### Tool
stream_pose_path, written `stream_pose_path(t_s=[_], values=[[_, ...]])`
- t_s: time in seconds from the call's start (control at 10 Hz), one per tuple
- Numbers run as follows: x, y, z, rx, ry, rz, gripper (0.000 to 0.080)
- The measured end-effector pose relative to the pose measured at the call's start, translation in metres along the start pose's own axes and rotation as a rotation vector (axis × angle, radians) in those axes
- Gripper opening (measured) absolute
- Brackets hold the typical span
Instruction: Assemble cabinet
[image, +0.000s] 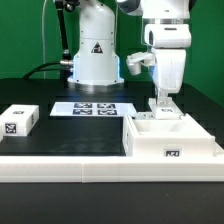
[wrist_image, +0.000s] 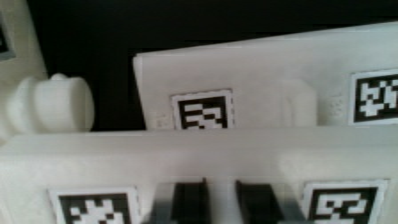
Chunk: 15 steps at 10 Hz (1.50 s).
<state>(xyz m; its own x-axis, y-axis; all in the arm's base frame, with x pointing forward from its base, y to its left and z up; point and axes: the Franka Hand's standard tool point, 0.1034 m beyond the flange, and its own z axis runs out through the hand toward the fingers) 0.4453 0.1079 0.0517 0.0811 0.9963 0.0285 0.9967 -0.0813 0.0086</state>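
The white cabinet body (image: 172, 140) stands at the exterior view's right, open on top, with a tag on its front. My gripper (image: 163, 100) hangs straight down over its back part. In the wrist view the gripper (wrist_image: 224, 202) has its dark fingers (wrist_image: 192, 200) close together with a thin white edge between them. It is shut on a white tagged panel (wrist_image: 107, 170) that stands upright in the body. Beyond it lies another white tagged part (wrist_image: 267, 80). A small white tagged panel (image: 18, 120) lies apart at the exterior view's left.
The marker board (image: 92, 108) lies flat in the middle, in front of the robot's base (image: 95, 60). A low white rim (image: 70, 166) runs along the table's front edge. A white rounded knob-like part (wrist_image: 45, 100) shows beside the cabinet in the wrist view.
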Motion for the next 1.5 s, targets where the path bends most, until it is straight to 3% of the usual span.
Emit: stream_pose_path(t_s=[0.8, 1.5], values=[[-0.0027, 0.0059, -0.0023, 0.023, -0.016, 0.005, 0.0071], [-0.0028, 0.0063, -0.0041, 0.021, -0.018, 0.004, 0.0071]])
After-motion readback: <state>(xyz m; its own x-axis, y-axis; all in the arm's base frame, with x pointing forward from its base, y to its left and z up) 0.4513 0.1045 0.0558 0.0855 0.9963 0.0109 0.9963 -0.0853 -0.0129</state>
